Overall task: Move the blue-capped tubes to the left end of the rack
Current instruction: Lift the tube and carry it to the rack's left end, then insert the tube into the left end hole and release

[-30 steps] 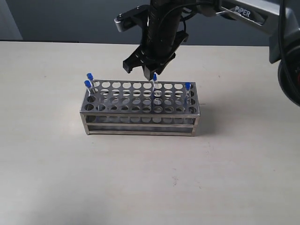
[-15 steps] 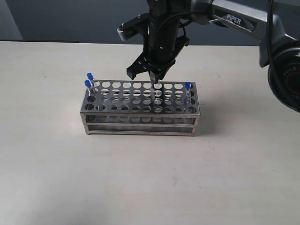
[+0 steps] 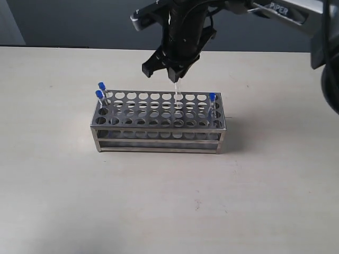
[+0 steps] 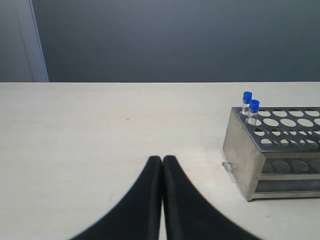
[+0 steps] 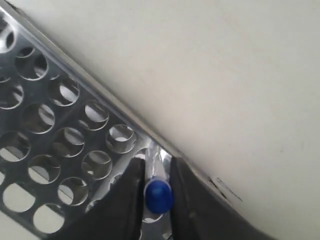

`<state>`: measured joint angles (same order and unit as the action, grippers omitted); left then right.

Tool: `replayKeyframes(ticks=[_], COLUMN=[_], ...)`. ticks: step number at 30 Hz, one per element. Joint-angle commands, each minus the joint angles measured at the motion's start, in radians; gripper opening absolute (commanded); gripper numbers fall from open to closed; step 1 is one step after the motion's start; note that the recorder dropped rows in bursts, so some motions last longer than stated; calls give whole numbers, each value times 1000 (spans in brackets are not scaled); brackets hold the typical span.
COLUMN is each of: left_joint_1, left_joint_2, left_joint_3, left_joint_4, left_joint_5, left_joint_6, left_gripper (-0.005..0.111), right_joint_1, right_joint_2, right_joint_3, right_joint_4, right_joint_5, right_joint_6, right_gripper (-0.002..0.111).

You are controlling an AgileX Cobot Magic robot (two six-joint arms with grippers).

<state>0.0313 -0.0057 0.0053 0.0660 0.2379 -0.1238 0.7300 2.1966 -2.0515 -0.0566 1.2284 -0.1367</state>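
Note:
The silvery rack (image 3: 159, 123) stands mid-table. Two blue-capped tubes (image 3: 100, 94) stand in holes at its left end, and they show in the left wrist view as tubes (image 4: 250, 106) in the rack (image 4: 245, 155). Another blue-capped tube (image 3: 212, 100) stands at the right end. My right gripper (image 3: 175, 79) hangs over the rack's back row, shut on a fourth tube (image 3: 177, 91) that is partly lifted, its lower end still in a hole. In the right wrist view its blue cap (image 5: 158, 196) sits between the fingers above the rack (image 5: 60, 150). My left gripper (image 4: 162, 161) is shut and empty, held well above the table.
The beige table (image 3: 63, 190) stretches around the rack. A dark wall (image 3: 79, 21) runs behind the table's far edge. The right arm (image 3: 286, 13) reaches in from the upper right.
My right gripper has closed on the middle tube and risen, drawing the tube partway up out of its hole. The rack and other tubes stayed put.

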Motion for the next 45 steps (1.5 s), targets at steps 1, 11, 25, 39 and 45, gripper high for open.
replayKeyframes(ticks=[1, 11, 25, 39, 45], left_joint_1=[-6, -6, -6, -6, -6], left_joint_2=[6, 6, 6, 6, 6], left_joint_3=[-5, -5, -5, -5, -5], left_joint_4=[2, 2, 2, 2, 2], left_joint_5=[-7, -7, -7, -7, -7], left_joint_6=[1, 1, 1, 1, 1], left_gripper=[1, 1, 1, 1, 1], right_joint_1=[-2, -1, 203, 203, 203], right_joint_2=[-71, -138, -91, 61, 71], right_joint_3=[-10, -10, -15, -147, -147], right_joint_4=[-19, 79, 224, 200, 206], right_joint_5=[-7, -7, -93, -73, -114], right_joint_6=[-8, -39, -249, -253, -253], right_gripper=[-1, -1, -1, -1, -1])
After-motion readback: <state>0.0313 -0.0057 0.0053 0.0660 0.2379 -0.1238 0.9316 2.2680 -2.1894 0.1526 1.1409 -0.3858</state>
